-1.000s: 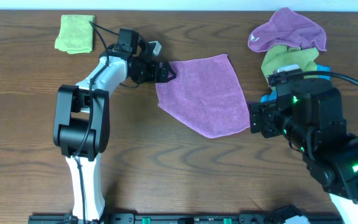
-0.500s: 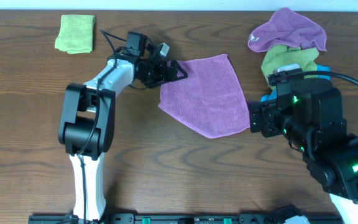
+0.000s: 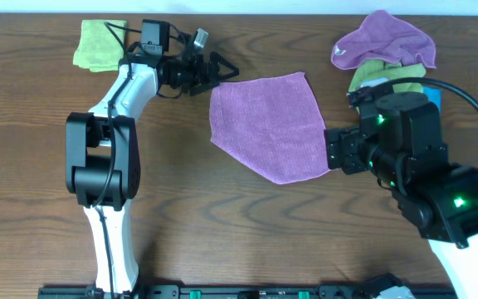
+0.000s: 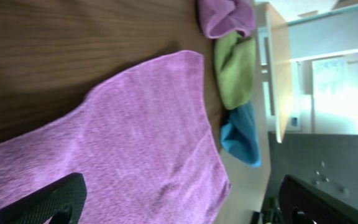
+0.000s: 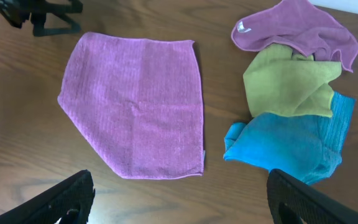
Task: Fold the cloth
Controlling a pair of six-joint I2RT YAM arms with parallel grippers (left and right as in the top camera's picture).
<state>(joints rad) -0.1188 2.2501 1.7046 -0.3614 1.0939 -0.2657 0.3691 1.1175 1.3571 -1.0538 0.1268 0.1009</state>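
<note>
1. Lying flat on the dark wooden bench (image 3: 222, 216), the pinkish-mauve cloth (image 3: 264, 124) is spread out in a single sheet, its lower left edge running on a slant.
2. The left fingers (image 4: 45, 202) are spread wide and hold nothing; seen from overhead they sit just off the cloth's upper left corner, clear of the fabric.
3. The right fingers (image 5: 58, 199) are also parted and empty, held high above the bench; the right wrist view looks down on the whole cloth from above.
4. A heap of three other cloths lies to the upper right of the cloth: a lilac-violet cloth (image 3: 384, 41) farthest away, an olive-green cloth (image 3: 384, 76) next, and a bright blue cloth (image 5: 284, 146) nearest.
5. A folded yellow-green cloth (image 3: 99, 46) lies well to the cloth's upper left, beyond the left arm.
</note>
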